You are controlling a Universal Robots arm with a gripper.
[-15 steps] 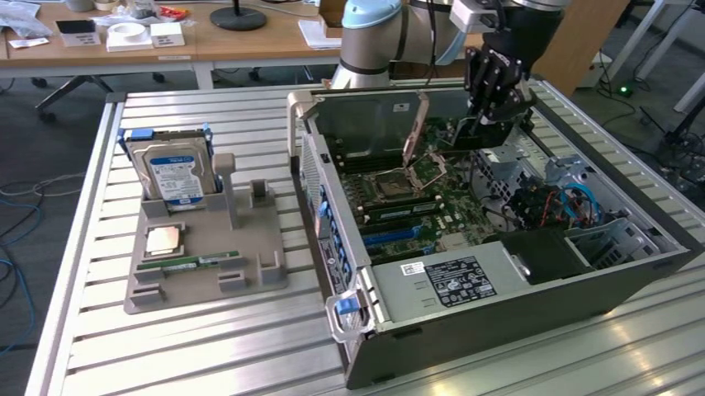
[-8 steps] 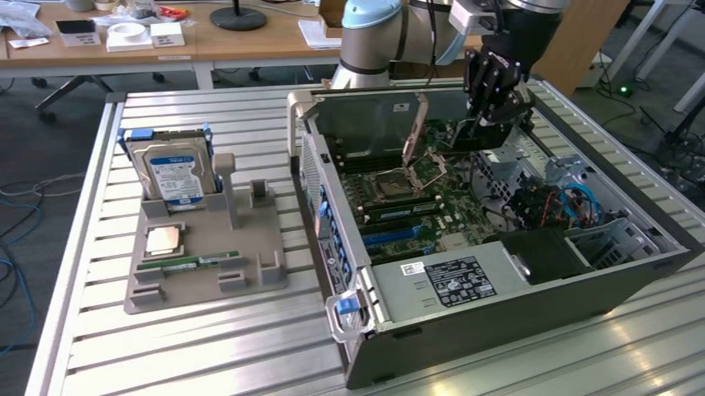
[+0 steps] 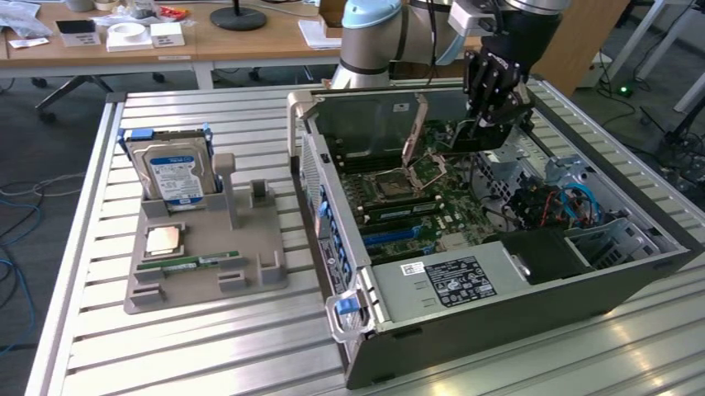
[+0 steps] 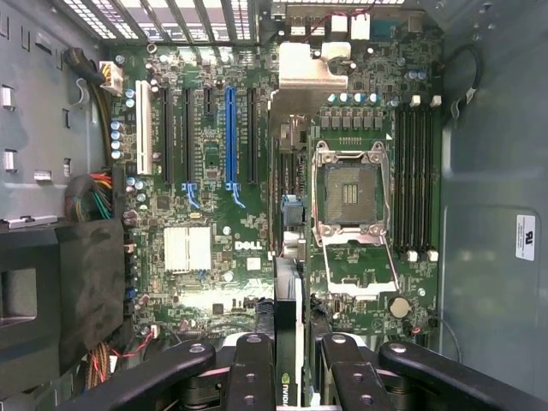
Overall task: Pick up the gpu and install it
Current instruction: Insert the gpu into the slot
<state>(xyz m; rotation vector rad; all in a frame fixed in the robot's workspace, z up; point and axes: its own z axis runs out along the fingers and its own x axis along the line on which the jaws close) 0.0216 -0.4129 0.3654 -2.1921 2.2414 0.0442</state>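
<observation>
The gripper (image 3: 483, 128) hangs inside the open computer case (image 3: 496, 322), a grey sheet-metal box lying on its side on the ribbed aluminium table (image 3: 220, 346). Its black, jointed fingers (image 4: 253, 368) are drawn partway in and clamp the gpu (image 4: 287, 308) from both flat sides. The card shows edge-on in the wrist view as a thin dark slab with a pale strip along it and a small green logo near the grip. It is held over the green motherboard (image 4: 205, 197), lined up lengthwise with the expansion slots. It lies between the row of long black slots with the glossy blue slot (image 4: 229, 137) and the square, silver-framed processor socket (image 4: 351, 193). Whether its lower edge touches the board cannot be told. On the exterior view's left, well apart from the case, a matte grey moulded holder (image 3: 253, 247) sits on the table. It carries an upright silver hard drive (image 3: 174, 177) with a blue label, a flat coppery square chip (image 3: 165, 239) and a slim green memory stick (image 3: 204, 261) lying flat.
</observation>
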